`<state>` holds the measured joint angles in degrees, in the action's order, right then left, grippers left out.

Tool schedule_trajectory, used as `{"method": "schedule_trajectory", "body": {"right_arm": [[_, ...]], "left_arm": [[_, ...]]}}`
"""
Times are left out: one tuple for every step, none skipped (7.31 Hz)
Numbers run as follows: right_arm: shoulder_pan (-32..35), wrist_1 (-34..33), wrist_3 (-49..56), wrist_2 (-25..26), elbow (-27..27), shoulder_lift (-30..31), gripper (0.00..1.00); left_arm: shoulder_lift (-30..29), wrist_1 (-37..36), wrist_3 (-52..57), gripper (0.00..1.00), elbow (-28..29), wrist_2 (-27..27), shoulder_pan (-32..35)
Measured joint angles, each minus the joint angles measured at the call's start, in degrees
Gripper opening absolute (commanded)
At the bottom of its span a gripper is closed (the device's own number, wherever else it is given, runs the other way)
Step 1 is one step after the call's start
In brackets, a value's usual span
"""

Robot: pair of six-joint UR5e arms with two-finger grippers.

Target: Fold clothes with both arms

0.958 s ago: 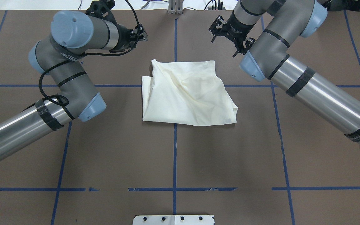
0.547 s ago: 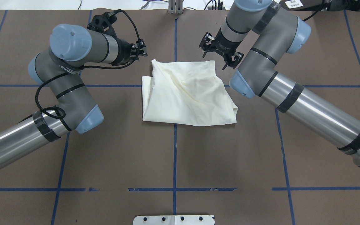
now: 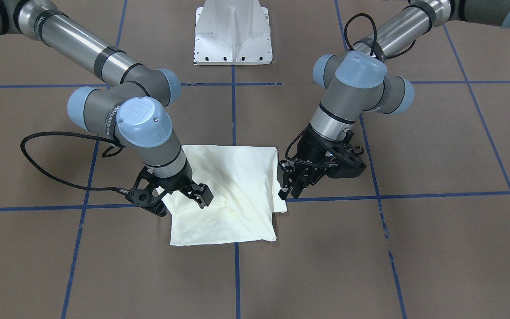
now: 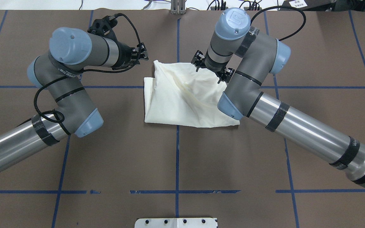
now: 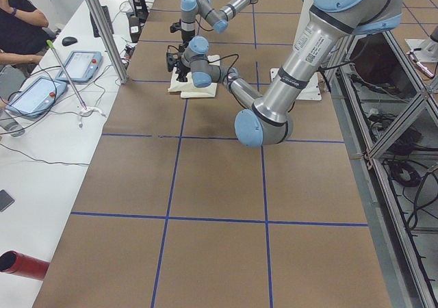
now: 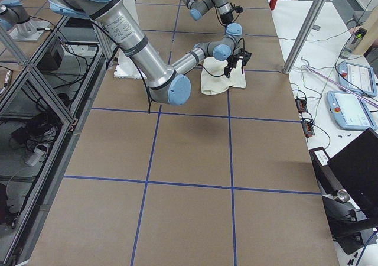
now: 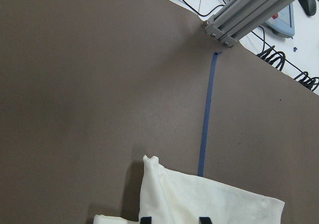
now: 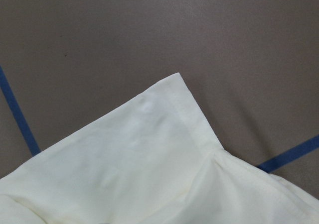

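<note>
The cream shirt (image 4: 185, 95) lies folded into a rough square at the table's centre, plain side up, with no print showing. It also shows in the front view (image 3: 233, 195). My left gripper (image 4: 142, 55) is open and empty, just beside the shirt's far left corner (image 7: 149, 160). Its fingertips (image 7: 145, 220) show apart in the left wrist view. My right gripper (image 4: 211, 68) is open and empty, its jaws wide, low over the shirt's far right corner (image 8: 174, 79). In the front view it straddles that edge (image 3: 177, 198); the left gripper (image 3: 290, 188) is at the opposite corner.
The brown table (image 4: 122, 158) carries a grid of blue tape lines (image 4: 177, 164). The white pedestal base (image 3: 233, 40) stands at the robot's side. An aluminium post (image 7: 239, 20) rises at the far edge. Tablets and cables (image 5: 61, 75) lie on the side bench.
My right arm has swung in and down, from beyond the shirt's far right to over its far right corner. My left gripper has edged towards the far left corner. The shirt has not moved.
</note>
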<state>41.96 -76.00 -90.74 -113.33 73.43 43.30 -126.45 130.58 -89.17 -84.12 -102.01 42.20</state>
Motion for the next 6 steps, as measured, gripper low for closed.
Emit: {"method": "schedule_trajectory", "body": {"right_arm": [[-0.69, -0.04, -1.46, 0.93, -0.03, -0.20, 0.96], [-1.30, -0.14, -2.65, 1.96, -0.13, -0.18, 0.91], [-1.64, -0.29, -4.51, 3.56, -0.24, -0.08, 0.79], [-1.74, -0.35, -6.79, 4.81, -0.48, 0.08, 0.65], [-1.75, -0.26, -8.23, 5.37, -1.14, 0.27, 0.49], [-1.62, -0.07, -8.74, 5.59, -2.21, 0.43, 0.22]], "left_arm": [[1.32, 0.00, -0.97, 0.44, -1.55, -0.16, 0.04], [2.22, -0.03, -1.56, 0.44, -2.67, -0.24, 0.06], [2.92, -0.03, -1.93, 0.44, -3.49, -0.28, 0.13], [4.08, -0.07, -2.07, 0.44, -5.37, -0.31, 0.19], [5.51, -0.28, -2.15, 0.44, -8.18, -0.35, 0.22], [6.30, -0.97, -2.18, 0.44, -10.14, -0.44, 0.24]]}}
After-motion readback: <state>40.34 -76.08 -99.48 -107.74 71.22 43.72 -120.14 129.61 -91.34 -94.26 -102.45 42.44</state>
